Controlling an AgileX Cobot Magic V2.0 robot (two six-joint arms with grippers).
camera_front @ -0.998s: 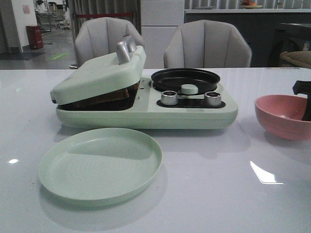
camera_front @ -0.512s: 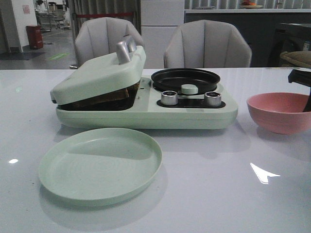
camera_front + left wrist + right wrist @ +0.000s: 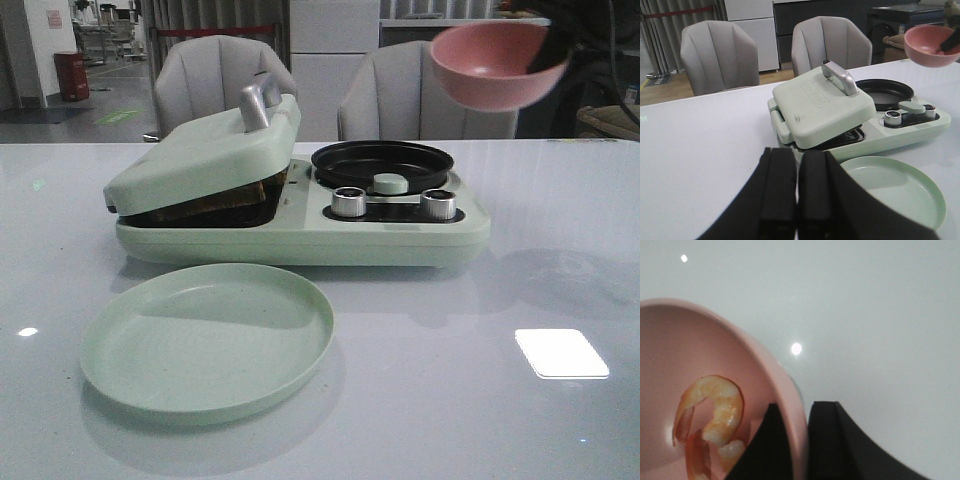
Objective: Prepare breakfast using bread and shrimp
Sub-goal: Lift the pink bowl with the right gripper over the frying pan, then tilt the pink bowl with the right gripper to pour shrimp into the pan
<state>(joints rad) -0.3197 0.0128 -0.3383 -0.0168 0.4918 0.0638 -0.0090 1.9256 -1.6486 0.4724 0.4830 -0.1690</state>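
A smooth pink bowl (image 3: 497,65) is held high above the glossy white table (image 3: 560,300), right of the pan (image 3: 382,162), its rim pinched by the right gripper (image 3: 801,440). A curled orange-white shrimp (image 3: 710,415) lies inside. Bread (image 3: 222,202) lies flat under the tilted green lid (image 3: 205,155). The left gripper (image 3: 796,200) is pressed together. Grey chairs (image 3: 425,90) stand behind.

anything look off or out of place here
One thing: the sandwich press lid sits tilted, propped ajar on the bread rather than shut flat. Otherwise nothing is spilled; the right gripper holds the pink bowl in the air by its rim, shrimp still inside.
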